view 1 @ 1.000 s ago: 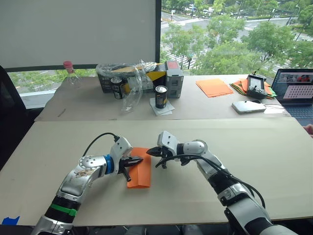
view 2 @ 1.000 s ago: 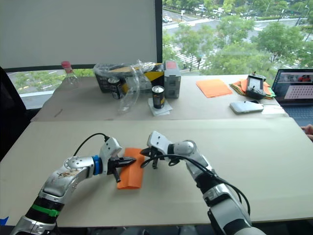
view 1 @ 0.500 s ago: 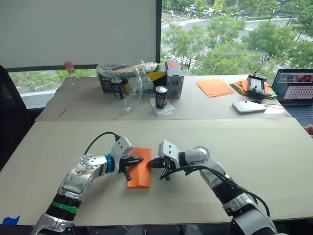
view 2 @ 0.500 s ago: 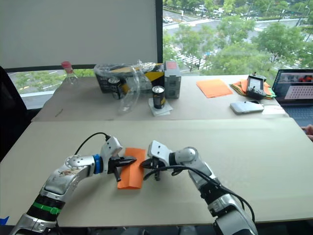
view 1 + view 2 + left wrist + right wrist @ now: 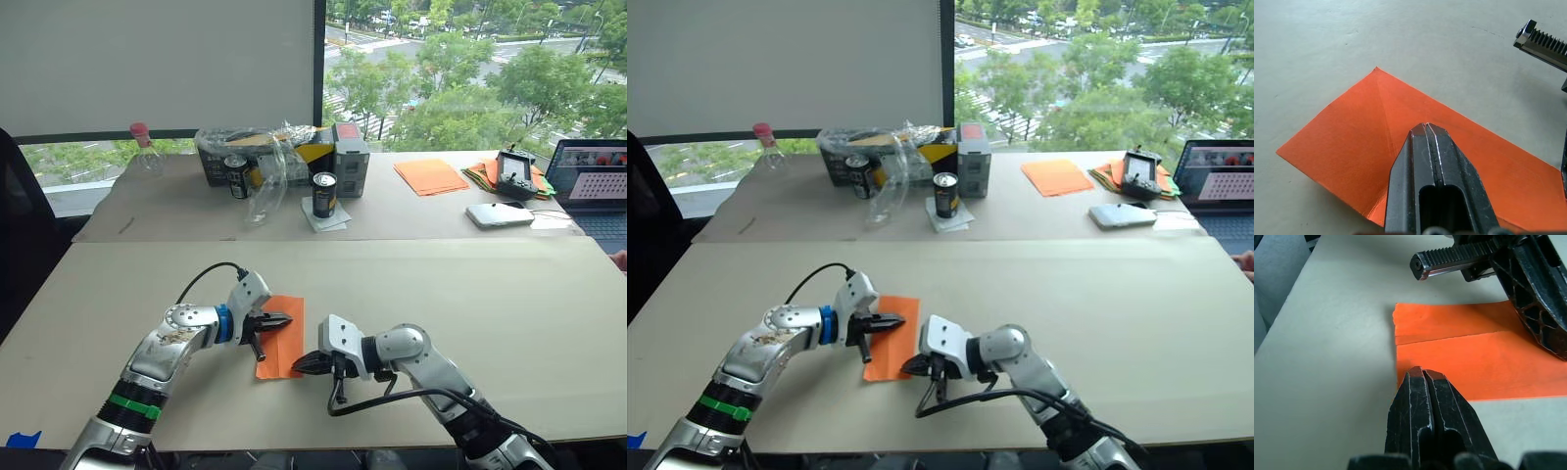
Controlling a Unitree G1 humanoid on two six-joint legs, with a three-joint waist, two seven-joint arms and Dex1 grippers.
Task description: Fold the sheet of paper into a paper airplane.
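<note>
Right arm drops back toward the near corner of the paper

The right gripper [image 5: 306, 363], fingers pressed together, has slid from beside the far end of the sheet of paper [image 5: 280, 338] down along its right edge to the near right corner, the arm pulling in closer to the robot and lower over the table [image 5: 509, 323].

No text, label, brand or number can be read. The cans [image 5: 322, 193] and the boxes [image 5: 348, 145] on the far counter [image 5: 411, 220] carry print too small to make out, and the laptop screen [image 5: 596, 183] beside them shows only an unreadable dotted pattern.
</note>
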